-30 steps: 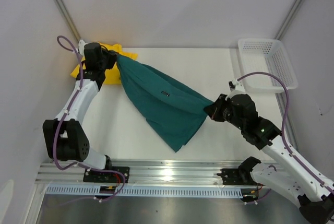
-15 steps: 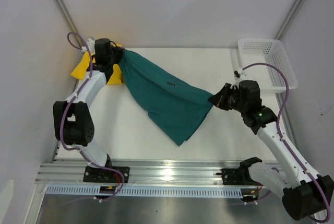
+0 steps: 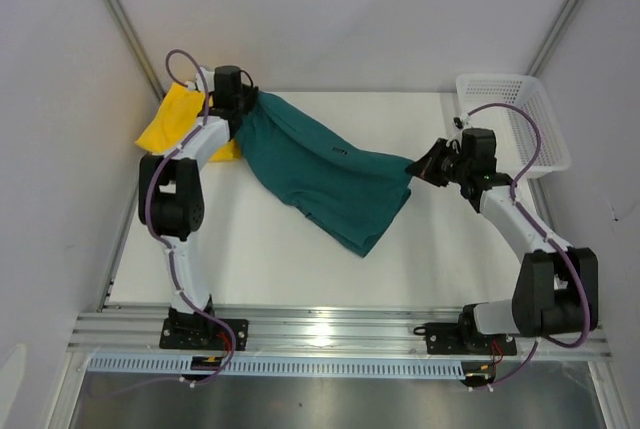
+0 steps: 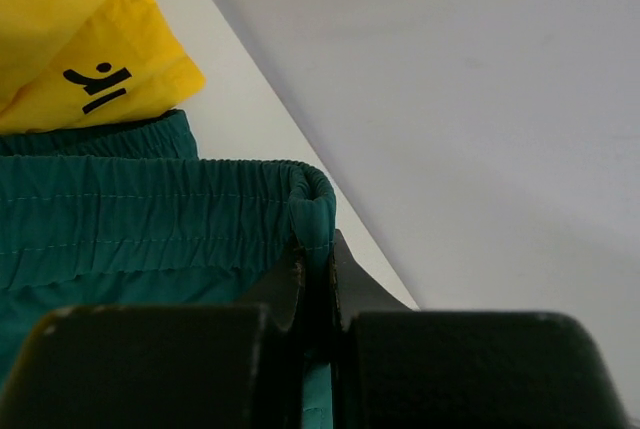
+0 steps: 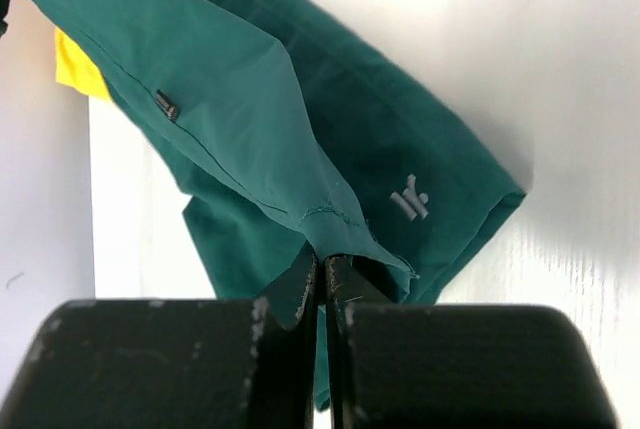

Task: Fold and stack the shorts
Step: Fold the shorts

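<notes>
Left gripper point(image 4: 318, 269): jaws clenched on the teal shorts point(image 3: 320, 179), pinching the corner of the gathered waistband point(image 4: 150, 214). Fabric fills the slit between my fingers.

Right gripper point(image 5: 322, 269): jaws clenched too, grasping a stitched edge of the same teal shorts. The cloth rises from the pinch in a ridge.

Teal shorts span between my two grippers, across the far half of the table point(image 3: 300, 259), from far left to right of centre. A loose lobe hangs toward the near side. I cannot tell how much of it rests on the table. In the right wrist view there is a pale logo point(image 5: 408, 196) on one leg and a small dark tag point(image 5: 166, 104) on the upper fold.

Yellow shorts point(image 3: 175, 119): lying at the table's far left corner, just beside my left gripper. The teal waistband overlaps their edge. Their dark logo point(image 4: 98, 87) faces up, close above the waistband in the left wrist view.

Basket point(image 3: 500, 77): far right corner, just beyond my right arm, apart from both pairs.
</notes>
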